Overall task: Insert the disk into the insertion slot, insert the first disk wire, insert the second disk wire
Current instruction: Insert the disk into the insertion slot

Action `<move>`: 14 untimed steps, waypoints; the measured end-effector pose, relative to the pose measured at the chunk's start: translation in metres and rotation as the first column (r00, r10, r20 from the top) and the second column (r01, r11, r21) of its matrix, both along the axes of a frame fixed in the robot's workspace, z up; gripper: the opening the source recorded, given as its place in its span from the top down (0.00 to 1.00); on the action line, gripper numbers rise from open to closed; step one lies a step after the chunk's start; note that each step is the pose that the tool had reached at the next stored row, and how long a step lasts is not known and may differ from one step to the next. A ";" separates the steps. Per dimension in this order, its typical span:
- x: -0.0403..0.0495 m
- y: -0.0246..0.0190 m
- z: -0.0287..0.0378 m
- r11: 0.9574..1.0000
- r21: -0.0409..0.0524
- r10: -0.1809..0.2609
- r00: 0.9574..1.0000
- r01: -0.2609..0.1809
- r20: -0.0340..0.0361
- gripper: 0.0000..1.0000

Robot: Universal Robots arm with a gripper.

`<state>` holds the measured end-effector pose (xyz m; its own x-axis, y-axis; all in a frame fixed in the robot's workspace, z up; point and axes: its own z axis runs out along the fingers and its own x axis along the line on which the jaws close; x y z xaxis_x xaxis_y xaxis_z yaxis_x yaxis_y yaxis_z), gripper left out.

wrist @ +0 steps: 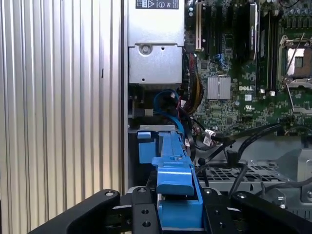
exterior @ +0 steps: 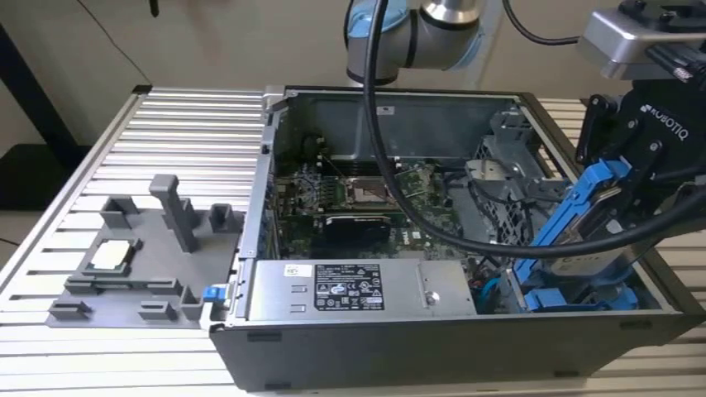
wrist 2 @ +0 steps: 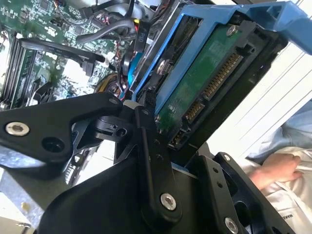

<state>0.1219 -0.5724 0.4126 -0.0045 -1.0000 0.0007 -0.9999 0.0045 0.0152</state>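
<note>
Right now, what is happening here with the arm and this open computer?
The arm's gripper is shut on the disk, gripping its blue carrier. It holds the disk tilted over the slot, in the corner of the open case at the exterior view's right. The disk's lower end is near the slot's blue fittings but not seated. In the second wrist view, the disk's connectors have no wire in them.

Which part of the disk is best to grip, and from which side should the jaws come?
Grip the disk by the carrier's upper end, pinching its flat faces, coming from above, as the gripper does. The disk is tilted with its lower end toward the insertion slot, so that end is left free.
</note>
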 end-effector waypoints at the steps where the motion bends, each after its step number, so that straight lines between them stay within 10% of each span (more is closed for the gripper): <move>1: 0.0001 0.0000 -0.0009 1.000 0.000 0.000 1.000 0.000 0.000 0.67; 14: 0.0015 -0.0008 -0.0215 1.000 0.006 0.000 1.000 0.000 0.000 0.67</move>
